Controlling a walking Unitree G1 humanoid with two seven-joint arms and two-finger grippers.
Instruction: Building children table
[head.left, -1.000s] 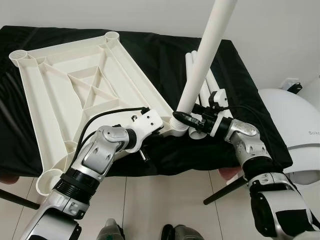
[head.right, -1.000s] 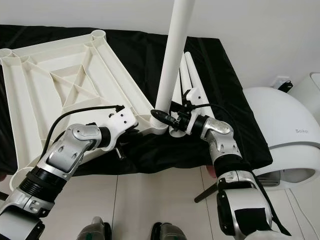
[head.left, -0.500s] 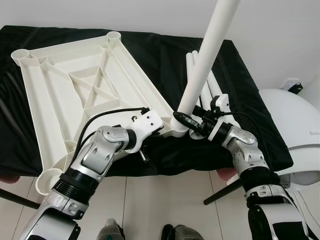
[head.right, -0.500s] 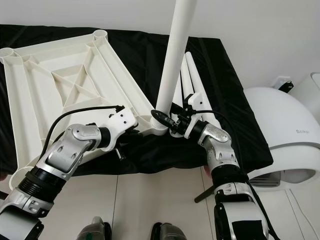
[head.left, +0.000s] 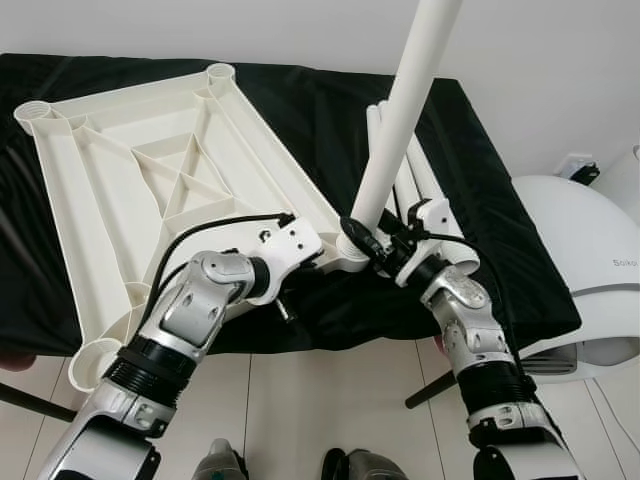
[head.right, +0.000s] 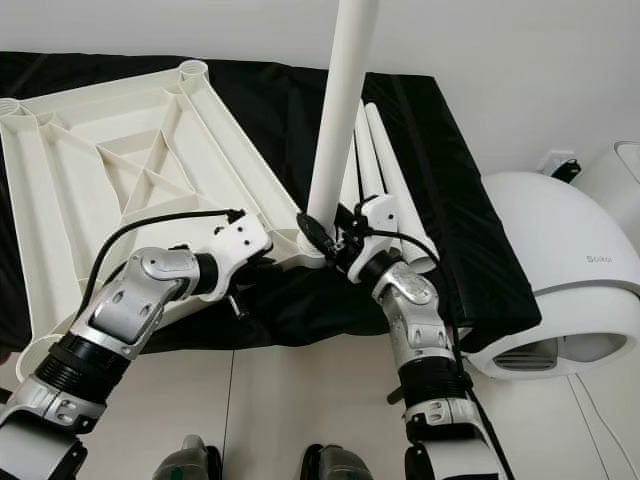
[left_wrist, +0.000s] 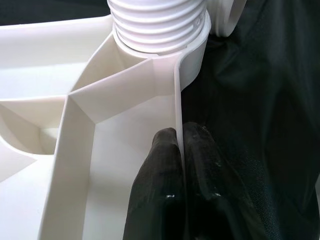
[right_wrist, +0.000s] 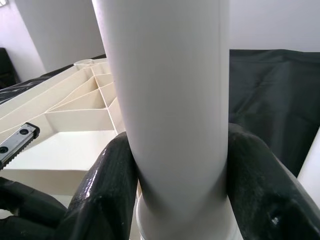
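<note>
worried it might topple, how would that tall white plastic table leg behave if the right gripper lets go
The tall white plastic table leg probably stands: its threaded end sits in the corner socket of the white ribbed plastic tabletop. It looks hollow and stiff, likely light. Its smooth, round surface may slip between the right gripper's fingers.

Our left claw (left_wrist: 182, 150) pinches shut on a thin rim at the surface's front edge; our right claw (right_wrist: 177, 165) clamps a leg, both elbows bent.

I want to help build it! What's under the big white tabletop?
A black cloth lies under the upside-down tabletop. Spare white legs rest on the cloth beside it. What the cloth covers stays hidden; a dark leg pokes out below.
</note>
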